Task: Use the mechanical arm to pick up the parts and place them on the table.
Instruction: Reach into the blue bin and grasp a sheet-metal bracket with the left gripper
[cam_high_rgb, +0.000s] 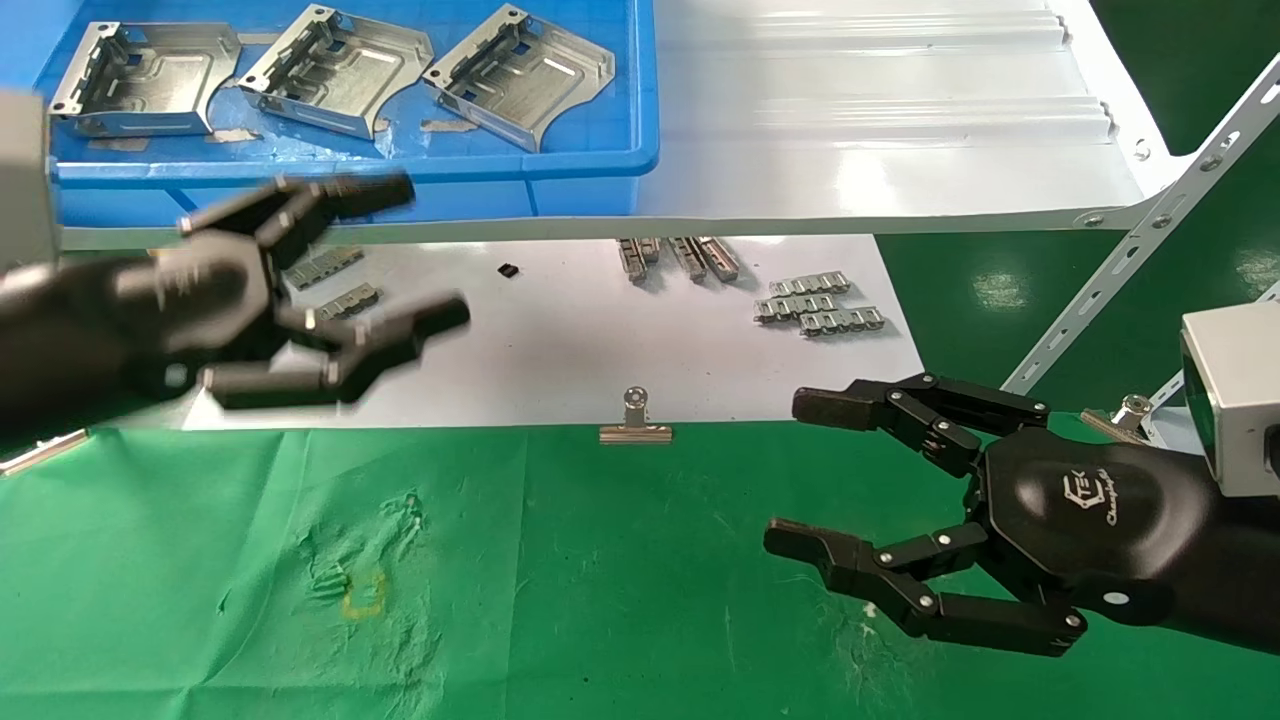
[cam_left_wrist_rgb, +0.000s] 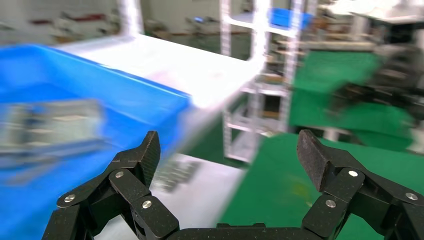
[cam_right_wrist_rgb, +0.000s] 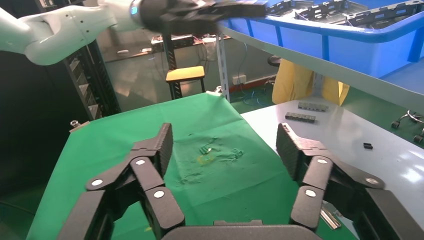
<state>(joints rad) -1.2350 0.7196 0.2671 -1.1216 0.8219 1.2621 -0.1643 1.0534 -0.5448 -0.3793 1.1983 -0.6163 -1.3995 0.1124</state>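
Left pincer (cam_high_rgb: 330, 290) spread wide, empty, just short of the blue bin (cam_high_rgb: 560, 165) where three parts (cam_high_rgb: 335, 70) lie; the bin's front wall could snag a finger. Right pincer (cam_high_rgb: 800, 470) spread too, idle over the green tabletop (cam_high_rgb: 600, 600)

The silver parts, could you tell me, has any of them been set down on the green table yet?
No: in the head view all three parts lie in the blue bin on the shelf, and the table bears none.
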